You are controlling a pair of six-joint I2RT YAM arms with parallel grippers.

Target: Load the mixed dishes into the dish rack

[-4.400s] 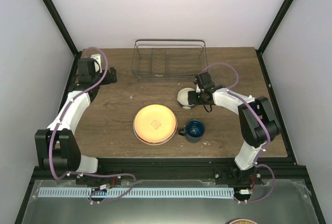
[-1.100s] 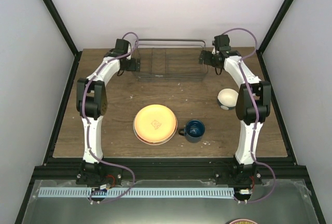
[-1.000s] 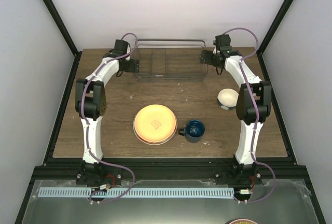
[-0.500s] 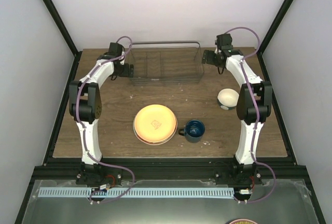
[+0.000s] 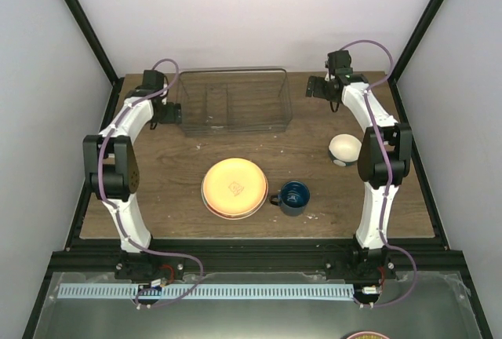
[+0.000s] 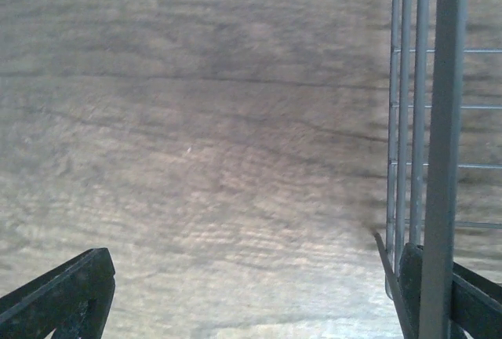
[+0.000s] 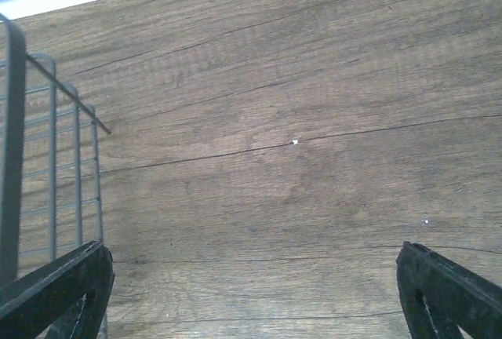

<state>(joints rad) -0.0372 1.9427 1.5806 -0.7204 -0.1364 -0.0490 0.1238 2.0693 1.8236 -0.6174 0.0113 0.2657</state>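
Both grippers stand wide open and hold nothing. From where I stand above the arms, they flank the dish rack (image 5: 231, 70), which sits at twelve o'clock on the table (image 5: 169, 178), a little toward the left.

The left gripper (image 5: 168, 110) is at the rack's nine o'clock end. Its wrist view shows the grey end wire crossing right in front of one finger (image 6: 474, 304), while the other finger is well out over bare wood. So that jaw looks to be against or hooked at the end wall, though I cannot tell if it is actually touching. The right gripper (image 5: 314, 88) is off the rack's three o'clock end with a gap of table between. Its wrist view catches only the corner wires beside one finger. My guess is that the arms are there to position the rack, not to pick up a dish.

No dish is loaded yet. The orange-yellow plate (image 5: 234, 187) lies flat at six o'clock from the rack. A paler rim (image 5: 213, 207) shows under it, perhaps a second plate, but I cannot be sure. The dark blue mug (image 5: 295, 197) stands upright just beside the plate at its three o'clock, with its handle toward the plate. The white-and-teal bowl (image 5: 344, 149) lies at about one o'clock from the mug, close against the right arm, handy for that side.
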